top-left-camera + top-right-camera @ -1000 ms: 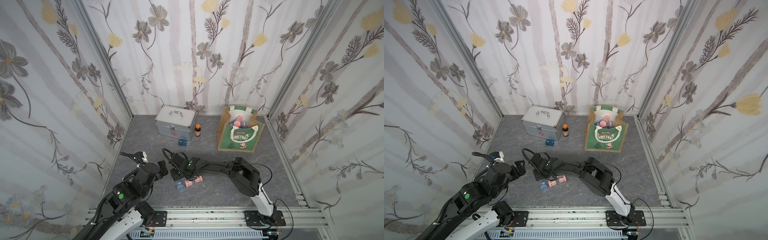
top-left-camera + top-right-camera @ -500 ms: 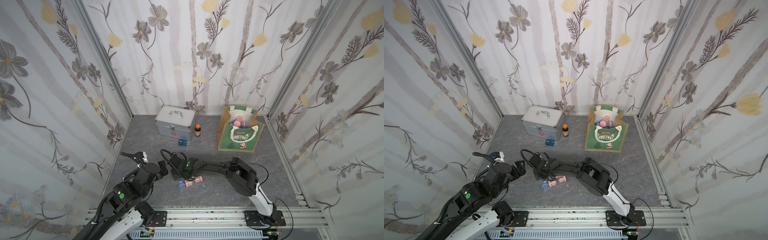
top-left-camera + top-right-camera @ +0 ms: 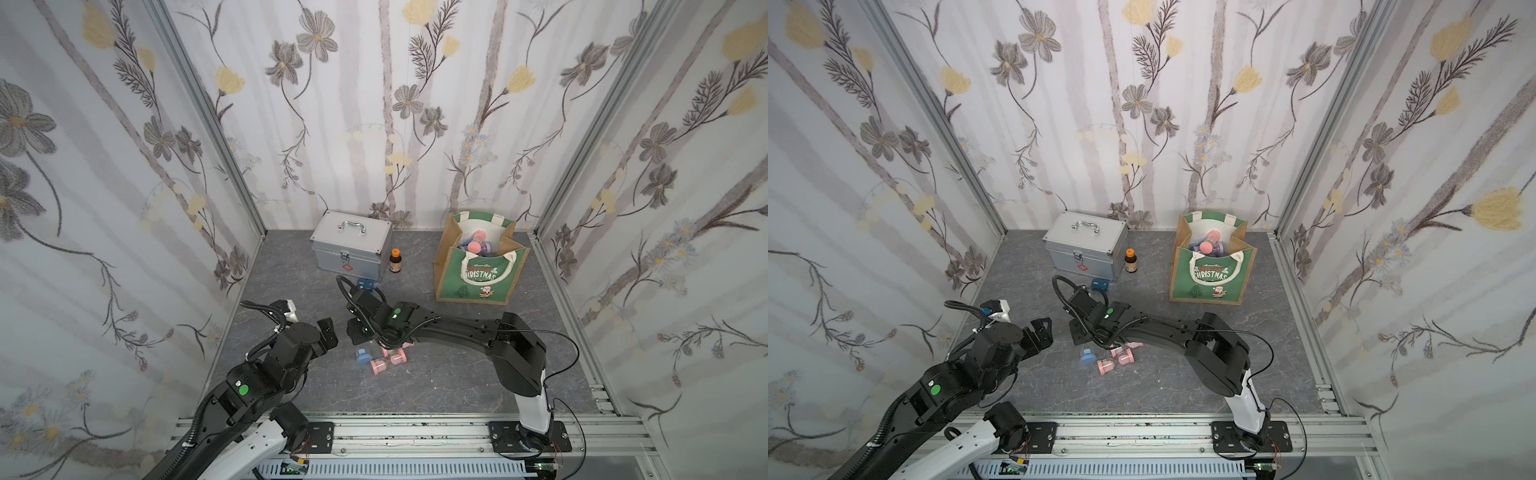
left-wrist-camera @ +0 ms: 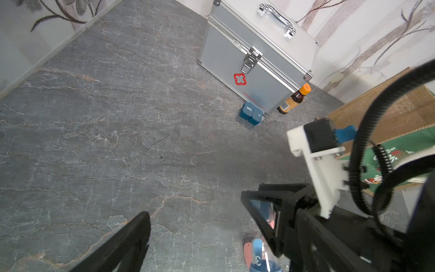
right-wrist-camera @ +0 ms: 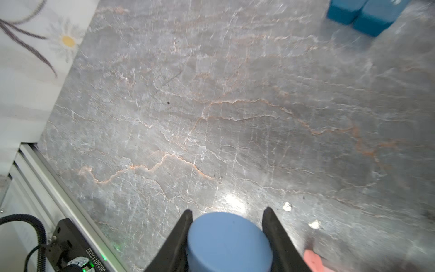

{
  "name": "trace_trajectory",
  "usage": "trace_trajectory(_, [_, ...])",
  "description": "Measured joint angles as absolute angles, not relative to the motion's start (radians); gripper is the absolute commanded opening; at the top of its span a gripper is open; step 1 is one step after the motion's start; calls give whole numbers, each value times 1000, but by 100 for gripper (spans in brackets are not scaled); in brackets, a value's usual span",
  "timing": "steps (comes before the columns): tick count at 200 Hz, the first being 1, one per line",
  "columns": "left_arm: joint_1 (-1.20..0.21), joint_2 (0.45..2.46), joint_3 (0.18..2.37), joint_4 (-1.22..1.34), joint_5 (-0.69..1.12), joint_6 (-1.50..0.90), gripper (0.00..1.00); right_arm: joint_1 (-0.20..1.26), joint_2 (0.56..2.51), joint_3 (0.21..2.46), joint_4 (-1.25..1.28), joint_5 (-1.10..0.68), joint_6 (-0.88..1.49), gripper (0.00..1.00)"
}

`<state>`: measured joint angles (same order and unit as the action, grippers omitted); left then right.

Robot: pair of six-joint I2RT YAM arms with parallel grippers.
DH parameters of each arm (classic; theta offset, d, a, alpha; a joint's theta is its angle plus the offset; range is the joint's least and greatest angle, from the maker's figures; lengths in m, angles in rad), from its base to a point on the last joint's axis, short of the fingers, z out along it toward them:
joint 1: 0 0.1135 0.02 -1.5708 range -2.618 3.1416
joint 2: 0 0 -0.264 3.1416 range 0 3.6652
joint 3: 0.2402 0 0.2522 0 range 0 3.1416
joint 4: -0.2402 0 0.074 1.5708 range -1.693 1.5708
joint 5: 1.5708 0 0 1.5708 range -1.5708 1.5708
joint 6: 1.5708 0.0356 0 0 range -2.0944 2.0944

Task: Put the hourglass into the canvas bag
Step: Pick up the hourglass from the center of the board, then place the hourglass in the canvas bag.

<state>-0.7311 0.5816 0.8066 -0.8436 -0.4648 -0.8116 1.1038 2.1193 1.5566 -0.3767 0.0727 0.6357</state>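
My right gripper (image 5: 227,210) is shut on a blue hourglass (image 5: 229,242), whose round end cap fills the gap between the fingers. In both top views this hourglass (image 3: 362,356) (image 3: 1087,357) shows low over the grey floor just under the right wrist. The left wrist view catches its blue glass body (image 4: 261,256). Two pink hourglasses (image 3: 379,365) (image 3: 398,355) lie beside it. The canvas bag (image 3: 478,274) (image 3: 1210,274) stands at the back right with several hourglasses inside. My left gripper (image 3: 328,332) is open and holds nothing, a short way left of the right one.
A silver metal case (image 3: 351,245) stands at the back centre. Next to it are a brown bottle with an orange cap (image 3: 395,261) and a small blue pill box (image 3: 366,284). Flowered walls close three sides, and a metal rail (image 3: 415,432) runs along the front.
My right gripper has closed on the blue hourglass, which has shifted slightly away from the front rail. The left arm has stayed put.
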Motion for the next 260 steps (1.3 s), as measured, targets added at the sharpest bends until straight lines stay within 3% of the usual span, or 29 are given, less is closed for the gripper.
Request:
trace_trajectory(88, [-731,735,863,-674,-358,-728,100,897,1760,1504,-369,117,605,24])
trace_trajectory(166, [-731,951,960,-500,-188,-660,100,542,1552,1529,-436,268,543,24])
trace_trajectory(208, [-731,1059,1013,-436,-111,-650,100,371,1563,1535,-440,368,511,22])
trace_trajectory(260, [-731,1163,1040,-362,-52,-632,100,281,1761,1634,-438,456,476,21])
